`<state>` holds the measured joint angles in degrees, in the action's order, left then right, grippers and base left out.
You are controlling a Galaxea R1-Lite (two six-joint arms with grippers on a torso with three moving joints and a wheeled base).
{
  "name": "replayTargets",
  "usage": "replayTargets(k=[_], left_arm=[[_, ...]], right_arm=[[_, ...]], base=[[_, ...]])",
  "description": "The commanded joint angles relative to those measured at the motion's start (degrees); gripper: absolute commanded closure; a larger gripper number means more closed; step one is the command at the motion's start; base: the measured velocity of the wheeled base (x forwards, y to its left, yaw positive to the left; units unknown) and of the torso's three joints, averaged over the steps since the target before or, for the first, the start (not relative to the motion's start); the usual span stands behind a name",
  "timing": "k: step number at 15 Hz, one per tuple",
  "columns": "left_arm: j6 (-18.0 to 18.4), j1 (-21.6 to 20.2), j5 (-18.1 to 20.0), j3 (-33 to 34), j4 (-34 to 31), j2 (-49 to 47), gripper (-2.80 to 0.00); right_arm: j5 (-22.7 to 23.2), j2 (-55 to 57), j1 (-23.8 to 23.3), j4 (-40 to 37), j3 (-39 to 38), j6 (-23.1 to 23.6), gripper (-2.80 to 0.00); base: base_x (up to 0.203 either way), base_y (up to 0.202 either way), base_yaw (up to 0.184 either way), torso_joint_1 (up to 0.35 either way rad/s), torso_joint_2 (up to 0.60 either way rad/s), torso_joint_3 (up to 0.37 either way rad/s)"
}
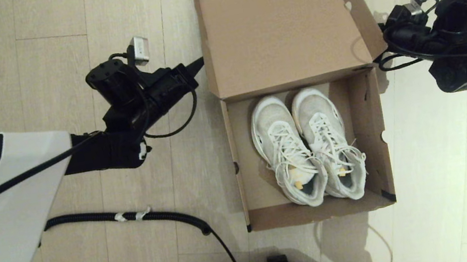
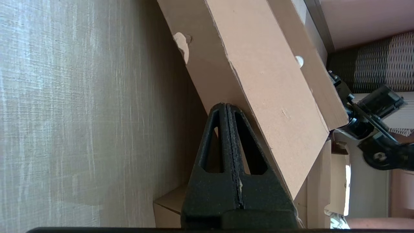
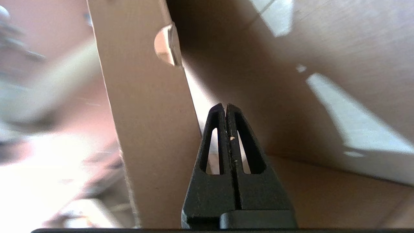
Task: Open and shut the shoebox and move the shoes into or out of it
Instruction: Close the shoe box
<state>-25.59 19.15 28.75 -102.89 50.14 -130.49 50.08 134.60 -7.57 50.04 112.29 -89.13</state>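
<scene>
The shoebox (image 1: 298, 90) lies open on the floor (image 1: 53, 38), both sneakers (image 1: 306, 147) inside, the lid (image 1: 277, 27) tilted back. To close it well, both tips should push the lid's side flaps evenly. The left gripper (image 1: 197, 64) and right gripper (image 1: 381, 28), jaws pressed together, flank the lid.

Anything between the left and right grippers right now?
Head view: the shoebox's raised lid spans between them, left gripper at one side flap, right gripper at the other, both shut and empty. Shoes lie lower, inside the box.
</scene>
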Motion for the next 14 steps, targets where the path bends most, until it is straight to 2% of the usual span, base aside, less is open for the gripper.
replayTargets(k=[1, 7, 12, 14], left_arm=[[-0.16, 0.01, 0.17, -0.03, 0.31, -0.12, 0.0], [-0.16, -0.08, 0.17, -0.03, 0.31, 0.5, 0.0], [-0.16, -0.08, 0.08, -0.12, 0.31, 0.59, 0.0], [-0.16, -0.08, -0.07, -0.43, 0.01, 0.73, 0.0]], right_arm=[[1.13, 1.75, 0.05, 4.78, 0.01, -8.43, 0.0], [3.88, 2.51, 2.47, 5.07, -0.05, -9.48, 0.0], [4.06, 1.52, 2.65, 5.44, -0.05, -13.37, 0.0], [5.78, 1.11, 2.56, 7.47, -0.05, -15.4, 0.0]], base=[[0.0, 0.0, 0.0, 0.0, 0.0, 0.0], [0.0, 0.0, 0.0, 0.0, 0.0, 0.0], [0.0, 0.0, 0.0, 0.0, 0.0, 0.0], [0.0, 0.0, 0.0, 0.0, 0.0, 0.0]])
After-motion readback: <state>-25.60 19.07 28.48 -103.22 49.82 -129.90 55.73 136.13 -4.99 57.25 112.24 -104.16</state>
